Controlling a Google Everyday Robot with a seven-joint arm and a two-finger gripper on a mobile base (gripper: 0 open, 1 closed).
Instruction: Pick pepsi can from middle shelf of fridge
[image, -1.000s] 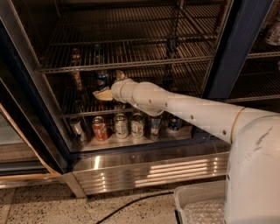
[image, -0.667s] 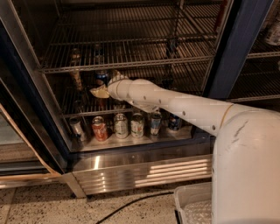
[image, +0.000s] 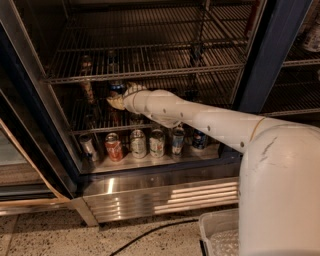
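The fridge stands open, with a dark frame and wire racks. The pepsi can is blue and stands at the left of the middle shelf, partly hidden behind my gripper. My gripper is inside the fridge just above that shelf, right in front of the can and a little below its top. My white arm reaches in from the right.
On the steel floor below stand a silver can, a red can, two pale cans and two blue cans. The upper rack is close above the gripper. The open door is at the left. A white bin and a cable are on the floor.
The gripper has moved slightly up and left, closer to the pepsi can. The arm and robot body have shifted closer to the fridge.
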